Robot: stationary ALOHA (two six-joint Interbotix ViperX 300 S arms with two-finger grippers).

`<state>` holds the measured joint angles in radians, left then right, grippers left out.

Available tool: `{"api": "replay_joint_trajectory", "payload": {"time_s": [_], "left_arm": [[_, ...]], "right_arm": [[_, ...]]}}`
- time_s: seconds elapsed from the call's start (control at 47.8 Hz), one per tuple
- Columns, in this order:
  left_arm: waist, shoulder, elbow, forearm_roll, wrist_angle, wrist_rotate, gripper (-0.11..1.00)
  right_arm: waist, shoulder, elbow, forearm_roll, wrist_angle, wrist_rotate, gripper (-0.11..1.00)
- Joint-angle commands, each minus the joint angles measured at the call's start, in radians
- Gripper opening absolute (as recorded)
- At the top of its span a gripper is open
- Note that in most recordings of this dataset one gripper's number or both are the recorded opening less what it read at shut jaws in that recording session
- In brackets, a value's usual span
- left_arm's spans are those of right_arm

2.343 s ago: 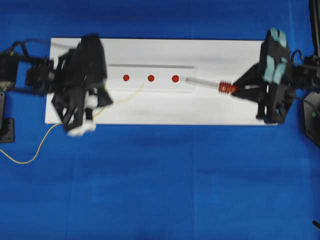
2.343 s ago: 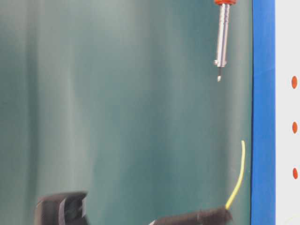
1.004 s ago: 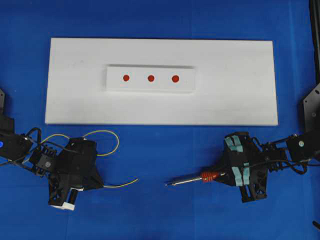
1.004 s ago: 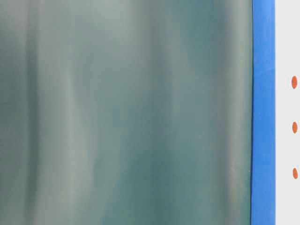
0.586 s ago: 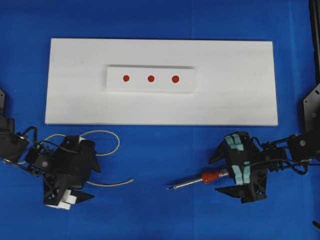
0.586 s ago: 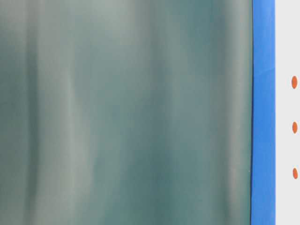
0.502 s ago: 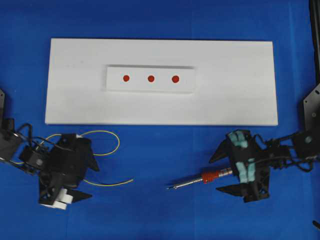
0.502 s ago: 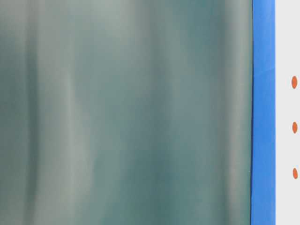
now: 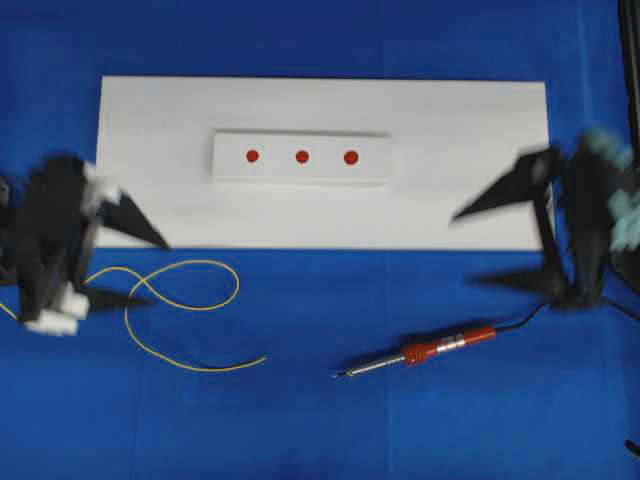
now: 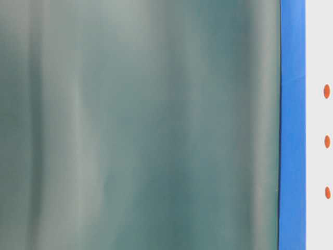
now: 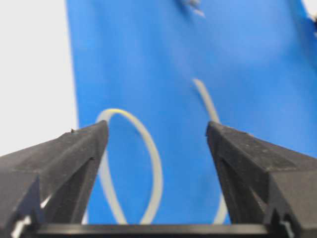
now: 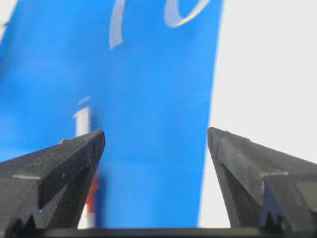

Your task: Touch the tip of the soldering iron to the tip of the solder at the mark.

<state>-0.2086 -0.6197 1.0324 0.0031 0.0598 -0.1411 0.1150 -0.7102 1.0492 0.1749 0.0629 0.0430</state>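
Note:
The soldering iron [image 9: 430, 352] lies loose on the blue mat in front of the white board, with its tip pointing left. The yellow solder [image 9: 200, 369] lies in loose loops on the mat at the left, its free end facing the iron's tip with a gap between them. Three red marks sit on a raised white strip [image 9: 302, 170]. My left gripper [image 9: 158, 271] is blurred and open above the solder's loops [image 11: 153, 163], holding nothing. My right gripper [image 9: 461, 249] is open and empty, up and right of the iron, whose shaft [image 12: 83, 119] shows beside its left finger.
The white board [image 9: 450, 200] lies across the back of the blue mat. The iron's black cord [image 9: 515, 322] trails right toward the right arm. The table-level view shows only a blurred green backdrop and the red marks [image 10: 327, 141] at its right edge.
Both grippers opened and let go. The solder and the iron now lie on the mat. Both arms have swung up and outward toward the ends of the board.

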Motion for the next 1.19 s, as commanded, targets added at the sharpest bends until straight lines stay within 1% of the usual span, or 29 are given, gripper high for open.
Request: {"api": "replay_joint_trajectory", "payload": {"time_s": [0.0, 0.105, 0.126, 0.188, 0.293, 0.397, 0.544, 0.732, 0.921, 1.025, 1.172], "left_arm": [[0.052, -0.078, 0.015, 0.0, -0.017, 0.025, 0.75], [0.097, -0.155, 0.048, 0.0, -0.023, 0.057, 0.74], [0.103, -0.17, 0.054, 0.0, -0.025, 0.061, 0.74], [0.121, -0.21, 0.075, 0.002, -0.031, 0.078, 0.74], [0.146, -0.272, 0.118, 0.0, -0.046, 0.097, 0.74], [0.161, -0.322, 0.163, 0.002, -0.072, 0.104, 0.74], [0.164, -0.383, 0.225, 0.002, -0.094, 0.106, 0.74], [0.166, -0.42, 0.291, 0.002, -0.1, 0.104, 0.72], [0.167, -0.44, 0.316, 0.0, -0.109, 0.104, 0.72], [0.166, -0.448, 0.318, 0.002, -0.107, 0.104, 0.72], [0.166, -0.453, 0.319, 0.002, -0.107, 0.103, 0.72]], "right_arm": [[-0.058, -0.083, -0.005, -0.04, 0.026, -0.006, 0.77], [-0.107, -0.158, 0.002, -0.101, 0.069, -0.008, 0.77], [-0.118, -0.176, 0.006, -0.12, 0.08, -0.008, 0.77], [-0.141, -0.21, 0.021, -0.149, 0.094, -0.006, 0.76], [-0.176, -0.255, 0.054, -0.169, 0.097, -0.008, 0.75], [-0.201, -0.287, 0.1, -0.167, 0.094, -0.005, 0.74], [-0.207, -0.296, 0.15, -0.163, 0.069, 0.006, 0.74], [-0.207, -0.268, 0.216, -0.146, -0.038, 0.017, 0.74], [-0.207, -0.23, 0.227, -0.137, -0.069, 0.023, 0.74], [-0.207, -0.229, 0.227, -0.124, -0.066, 0.023, 0.74], [-0.207, -0.23, 0.225, -0.124, -0.054, 0.023, 0.74]]}}
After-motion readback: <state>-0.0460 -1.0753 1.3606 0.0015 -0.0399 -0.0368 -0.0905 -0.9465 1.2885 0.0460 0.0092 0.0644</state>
